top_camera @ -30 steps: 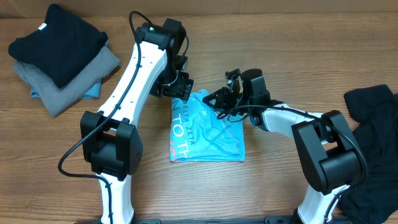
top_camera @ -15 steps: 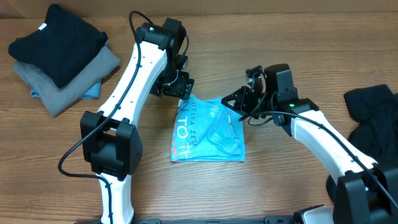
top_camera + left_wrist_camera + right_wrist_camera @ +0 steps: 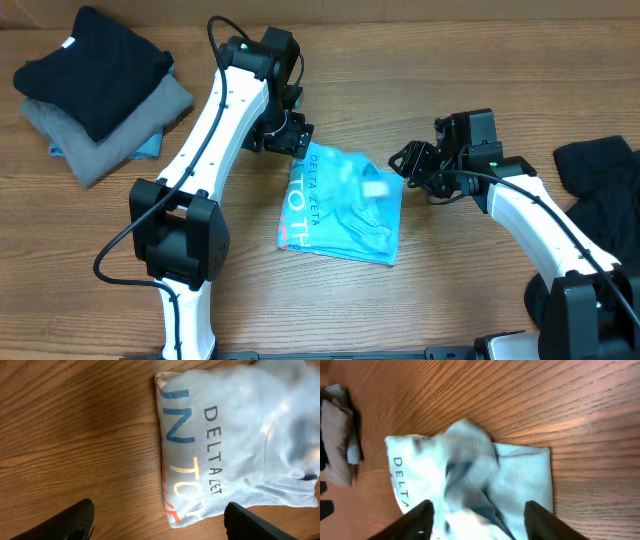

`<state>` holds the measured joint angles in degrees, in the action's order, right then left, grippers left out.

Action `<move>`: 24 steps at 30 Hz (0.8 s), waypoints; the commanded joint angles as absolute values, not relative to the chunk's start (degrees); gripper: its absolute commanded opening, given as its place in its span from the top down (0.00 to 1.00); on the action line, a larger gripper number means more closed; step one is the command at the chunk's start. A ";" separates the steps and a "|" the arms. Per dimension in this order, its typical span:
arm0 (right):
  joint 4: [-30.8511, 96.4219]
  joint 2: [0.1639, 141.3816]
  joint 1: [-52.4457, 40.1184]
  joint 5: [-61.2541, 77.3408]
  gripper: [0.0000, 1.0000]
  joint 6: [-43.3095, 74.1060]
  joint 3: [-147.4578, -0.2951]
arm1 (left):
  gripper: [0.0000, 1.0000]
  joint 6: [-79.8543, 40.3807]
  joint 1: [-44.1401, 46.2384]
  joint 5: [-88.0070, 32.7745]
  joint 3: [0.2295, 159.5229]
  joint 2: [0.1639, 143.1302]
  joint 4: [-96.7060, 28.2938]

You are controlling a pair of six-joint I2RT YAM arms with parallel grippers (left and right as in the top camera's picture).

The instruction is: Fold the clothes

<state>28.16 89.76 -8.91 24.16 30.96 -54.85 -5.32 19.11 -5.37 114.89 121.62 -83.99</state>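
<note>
Folding in progress: the blue T-shirt [image 3: 340, 205] is lying rumpled on the wooden surface [image 3: 450, 60] between my left end effector [image 3: 291, 139] and right end effector [image 3: 412, 165], both spread and empty. I am judging that its loose top flap needs flattening first.

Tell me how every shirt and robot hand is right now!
blue T-shirt: folded, a bit rumpled, lying loose, nothing holding it.
left gripper: open, empty, beside a corner of the blue shirt.
right gripper: open, empty, off to the shirt's side.
stack of clothes: folded and piled, black one on top.
black garment: unfolded, in a heap at the edge.
</note>
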 commanded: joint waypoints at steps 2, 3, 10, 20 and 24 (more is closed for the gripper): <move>29.04 89.43 -8.97 25.63 0.60 26.55 -55.16 | 0.14 -3.79 19.03 -5.80 114.91 120.64 -83.96; 29.65 89.43 -8.97 28.69 0.62 24.49 -55.16 | 0.14 -3.79 19.03 -5.82 114.91 120.64 -83.96; 33.89 89.84 -12.45 26.79 0.51 22.06 -52.88 | 0.14 -3.79 19.03 -5.82 114.91 120.64 -83.83; 26.55 93.56 -19.40 25.74 0.32 22.46 -47.27 | 0.15 -3.79 19.07 -5.89 114.91 120.64 -83.94; 25.17 95.59 -20.99 26.96 0.68 22.13 -47.18 | 0.15 -3.79 19.14 -6.00 114.91 120.64 -83.99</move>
<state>25.50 94.28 -20.08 26.15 22.50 -47.97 -5.32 19.11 -5.37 114.89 121.60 -83.96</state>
